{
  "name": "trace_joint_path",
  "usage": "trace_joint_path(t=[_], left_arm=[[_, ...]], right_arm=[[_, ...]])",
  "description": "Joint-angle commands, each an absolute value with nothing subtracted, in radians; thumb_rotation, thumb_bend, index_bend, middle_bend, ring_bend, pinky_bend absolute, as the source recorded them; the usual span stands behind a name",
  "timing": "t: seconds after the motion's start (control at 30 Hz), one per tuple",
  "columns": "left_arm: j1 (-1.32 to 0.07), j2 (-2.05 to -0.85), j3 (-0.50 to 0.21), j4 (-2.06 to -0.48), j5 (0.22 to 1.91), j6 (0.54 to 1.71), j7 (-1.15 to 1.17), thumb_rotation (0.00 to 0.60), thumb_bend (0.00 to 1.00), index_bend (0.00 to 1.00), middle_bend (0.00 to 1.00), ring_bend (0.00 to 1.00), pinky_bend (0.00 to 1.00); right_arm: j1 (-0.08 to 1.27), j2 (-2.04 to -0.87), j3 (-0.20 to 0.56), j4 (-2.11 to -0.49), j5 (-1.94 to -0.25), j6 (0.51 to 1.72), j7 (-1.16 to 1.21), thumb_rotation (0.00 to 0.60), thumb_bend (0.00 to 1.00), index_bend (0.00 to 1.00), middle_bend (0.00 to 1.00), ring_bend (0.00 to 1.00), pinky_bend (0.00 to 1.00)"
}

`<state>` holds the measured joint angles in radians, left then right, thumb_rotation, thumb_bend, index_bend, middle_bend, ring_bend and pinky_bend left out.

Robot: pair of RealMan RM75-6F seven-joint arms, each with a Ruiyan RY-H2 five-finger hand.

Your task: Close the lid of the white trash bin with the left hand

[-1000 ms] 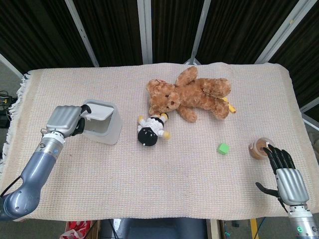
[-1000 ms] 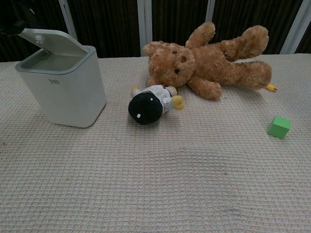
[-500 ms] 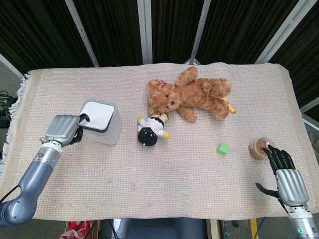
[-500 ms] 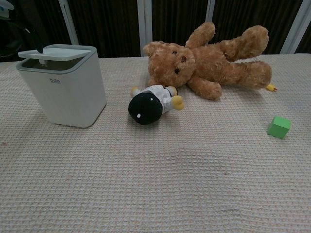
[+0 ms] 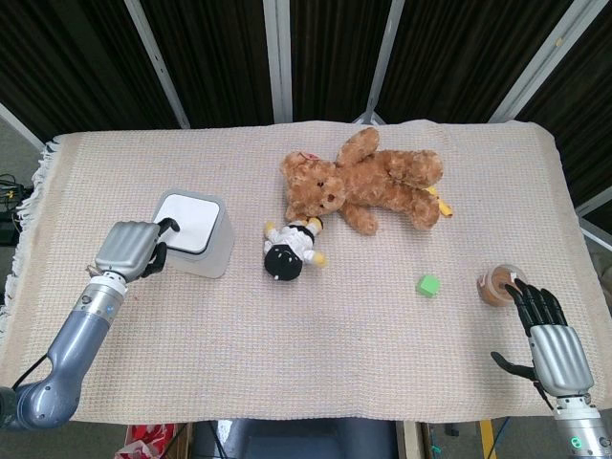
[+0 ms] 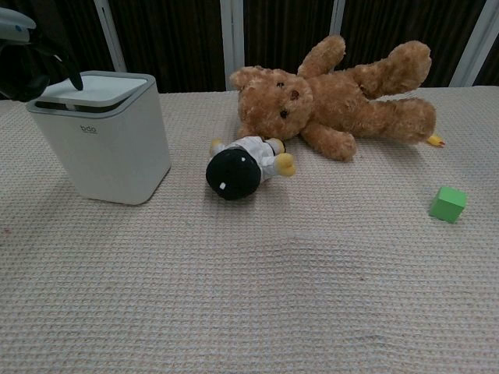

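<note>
white trash bin point(image 5: 196, 233) (lid point(image 5: 190, 209) not quite shut) sits beside the left hand point(image 5: 132, 249), fingers curled, holding nothing.

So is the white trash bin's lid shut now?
Not quite: the lid's front edge is still slightly above the white trash bin rim, with the left robot hand beside it.

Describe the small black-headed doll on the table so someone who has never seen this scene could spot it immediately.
Start from the big brown teddy bear lying across the far middle of the cloth-covered table. Just in front of the bear's head, between it and the white trash bin, lies the small doll. Its round black head, white body and yellow ends set it apart.
</note>
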<state>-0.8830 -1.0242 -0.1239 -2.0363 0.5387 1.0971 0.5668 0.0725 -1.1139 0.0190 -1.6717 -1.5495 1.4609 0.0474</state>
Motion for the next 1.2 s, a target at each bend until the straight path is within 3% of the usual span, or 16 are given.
trace_joint_path(t=[0.03, 0.73, 0.93, 1.0, 1.07, 1.13, 1.2], left_arm=[[-0.884, -1.03, -0.119, -2.031, 0.535, 1.094, 0.572, 0.6, 0.71, 0.3, 1.0, 0.95, 0.97], [-0.881, -1.042, -0.1, -2.031, 0.517, 1.101, 0.593, 0.6, 0.71, 0.29, 1.0, 0.95, 0.97], [-0.844, -1.028, -0.131, -2.064, 0.656, 1.224, 0.566, 0.6, 0.7, 0.26, 0.97, 0.92, 0.96], [-0.824, -1.024, -0.138, -2.078, 0.717, 1.268, 0.547, 0.6, 0.65, 0.22, 0.9, 0.85, 0.92], [-0.792, -1.018, -0.134, -2.093, 0.802, 1.317, 0.525, 0.6, 0.57, 0.13, 0.74, 0.72, 0.82], [-0.754, -1.012, -0.112, -2.108, 0.884, 1.355, 0.508, 0.6, 0.45, 0.02, 0.48, 0.51, 0.64], [-0.706, -1.003, -0.073, -2.13, 0.965, 1.392, 0.498, 0.6, 0.37, 0.0, 0.28, 0.34, 0.5]], right_arm=[[0.072, -1.114, 0.019, -1.672, -1.548, 1.46, 0.049, 0.6, 0.19, 0.0, 0.0, 0.0, 0.0], [0.07, -1.111, 0.019, -1.679, -1.547, 1.46, 0.052, 0.6, 0.19, 0.0, 0.0, 0.0, 0.0], [0.07, -1.112, 0.019, -1.674, -1.55, 1.463, 0.045, 0.6, 0.19, 0.0, 0.0, 0.0, 0.0], [0.07, -1.114, 0.02, -1.672, -1.549, 1.463, 0.043, 0.6, 0.19, 0.0, 0.0, 0.0, 0.0], [0.071, -1.114, 0.022, -1.67, -1.546, 1.462, 0.043, 0.6, 0.19, 0.0, 0.0, 0.0, 0.0], [0.07, -1.113, 0.023, -1.668, -1.544, 1.462, 0.044, 0.6, 0.19, 0.0, 0.0, 0.0, 0.0], [0.071, -1.112, 0.022, -1.666, -1.546, 1.462, 0.041, 0.6, 0.19, 0.0, 0.0, 0.0, 0.0]])
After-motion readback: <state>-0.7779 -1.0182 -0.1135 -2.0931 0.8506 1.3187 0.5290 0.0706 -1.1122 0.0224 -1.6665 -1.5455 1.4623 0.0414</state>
